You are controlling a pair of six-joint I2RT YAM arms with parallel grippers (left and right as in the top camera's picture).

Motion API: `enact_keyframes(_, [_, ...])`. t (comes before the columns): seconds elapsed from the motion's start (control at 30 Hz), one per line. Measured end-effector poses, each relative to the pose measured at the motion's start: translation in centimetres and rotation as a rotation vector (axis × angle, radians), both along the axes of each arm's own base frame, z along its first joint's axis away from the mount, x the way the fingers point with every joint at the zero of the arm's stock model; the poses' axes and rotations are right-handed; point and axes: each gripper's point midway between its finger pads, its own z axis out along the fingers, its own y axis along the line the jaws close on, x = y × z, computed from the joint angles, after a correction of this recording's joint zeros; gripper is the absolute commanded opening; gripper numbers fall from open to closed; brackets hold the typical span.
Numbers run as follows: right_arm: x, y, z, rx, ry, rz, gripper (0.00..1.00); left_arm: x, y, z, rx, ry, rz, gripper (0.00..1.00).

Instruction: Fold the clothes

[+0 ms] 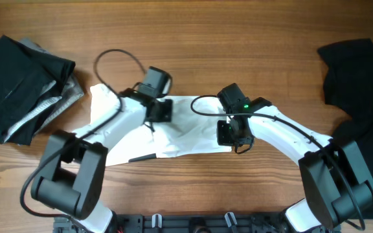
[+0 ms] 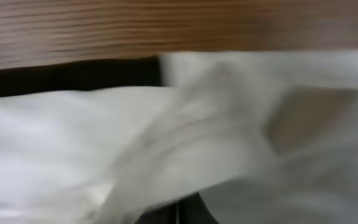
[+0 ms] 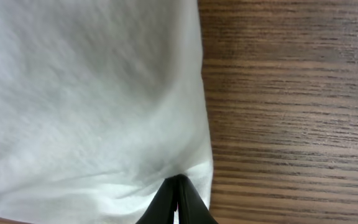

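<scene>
Across the table (image 1: 251, 39) a white shirt (image 1: 193, 133) is held half-folded, pinched in closed left fingers (image 2: 160, 216) and right fingers (image 3: 165, 205); one pile (image 1: 18, 84) is stacked, a black garment (image 1: 355, 77) is not yet folded.

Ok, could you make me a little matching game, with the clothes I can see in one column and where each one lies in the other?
Things:
1. white T-shirt
2. black and grey pile
3. loose black garment

Places:
A. right end of the table
B. the middle
C. left end of the table

Pairs: 1-B, 2-C, 3-A
</scene>
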Motion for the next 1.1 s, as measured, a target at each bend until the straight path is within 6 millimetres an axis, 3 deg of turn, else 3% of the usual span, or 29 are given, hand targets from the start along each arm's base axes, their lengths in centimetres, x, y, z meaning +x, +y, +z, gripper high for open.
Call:
enact_keyframes(0.17, [0.0,0.0,0.0,0.001,0.0,0.0,0.05,0.9,5.9,1.3,0.052,-0.009,0.183,0.09])
enact_keyframes(0.27, [0.0,0.0,0.0,0.001,0.0,0.0,0.05,1.3,7.6,3.7,0.035,-0.06,0.232,0.19])
enact_keyframes(0.4, [0.0,0.0,0.0,0.0,0.001,0.0,0.05,1.2,7.6,8.9,-0.023,-0.181,0.233,0.36])
enact_keyframes(0.5, [0.0,0.0,0.0,-0.001,0.002,0.0,0.05,-0.1,6.6,14.0,-0.127,-0.286,0.205,0.39])
enact_keyframes(0.63, [-0.2,-0.1,0.0,-0.005,0.01,0.0,0.05,-3.1,5.8,16.8,-0.204,-0.296,0.166,0.41])
enact_keyframes(0.8, [-0.2,-0.1,0.0,-0.005,0.01,0.0,0.05,-5.7,4.4,16.4,-0.265,-0.201,0.122,0.41])
enact_keyframes(1.1, [-0.3,-0.1,0.0,-0.006,0.01,0.0,0.09,-7.3,-0.2,13.3,-0.271,-0.05,-0.022,0.41])
